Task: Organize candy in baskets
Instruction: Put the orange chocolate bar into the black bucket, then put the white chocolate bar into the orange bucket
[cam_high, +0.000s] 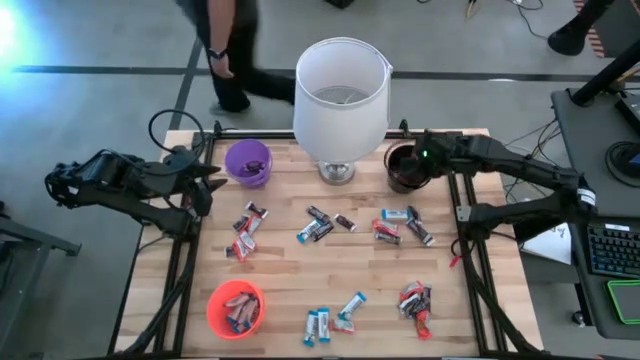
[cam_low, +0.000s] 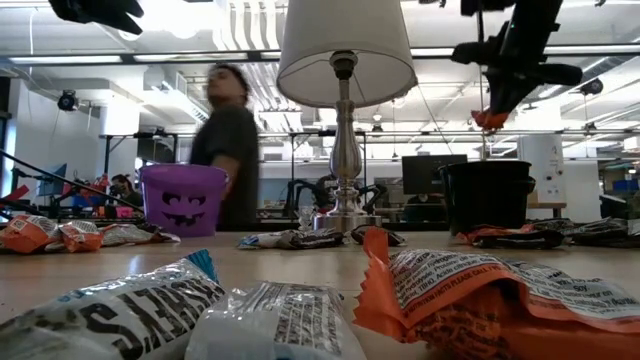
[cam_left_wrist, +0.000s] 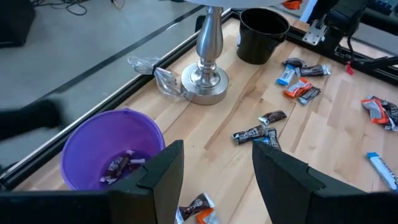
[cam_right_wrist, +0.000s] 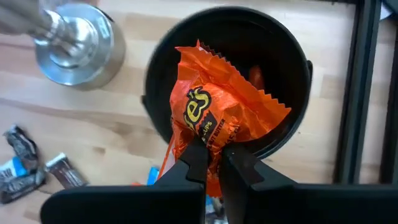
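Wooden slat surface (cam_high: 350, 270) in a dark metal frame, set in a workshop room; a person (cam_low: 228, 140) stands beyond the far edge.

Right gripper (cam_right_wrist: 211, 163): fingers closed on an orange wrapper (cam_right_wrist: 214, 121), pinched at its lower end, held directly above the black basket (cam_high: 403, 167) at the far right of the surface. The wrapper is crinkled, with yellow lettering, and hangs clear of the basket rim.

Left gripper (cam_left_wrist: 217, 168): fingers well apart, holding nothing, hovering off the far left edge beside the purple basket (cam_high: 247, 162).

Baskets:
- Purple, far left corner; carved-face pattern on its side in the low view; a few dark-wrapped pieces lie inside.
- Black, far right, just beside the lamp (cam_high: 340, 100).
- Orange basket (cam_high: 236, 308), near left corner; several pieces inside.

Lamp: white shade on a metal base, middle of the far edge, between the purple and black baskets.

Loose candy (cam_high: 318, 226):
- A small cluster just near of the purple basket, toward the left edge.
- Blue-and-white and dark pieces at the centre.
- Mixed blue, red and dark pieces right of centre.
- Blue-and-white pieces along the near edge.
- A red heap toward the near right corner.

Open room: bare wood between the clusters, widest between the centre row and the near-edge pieces; the frame rails run along both side edges.
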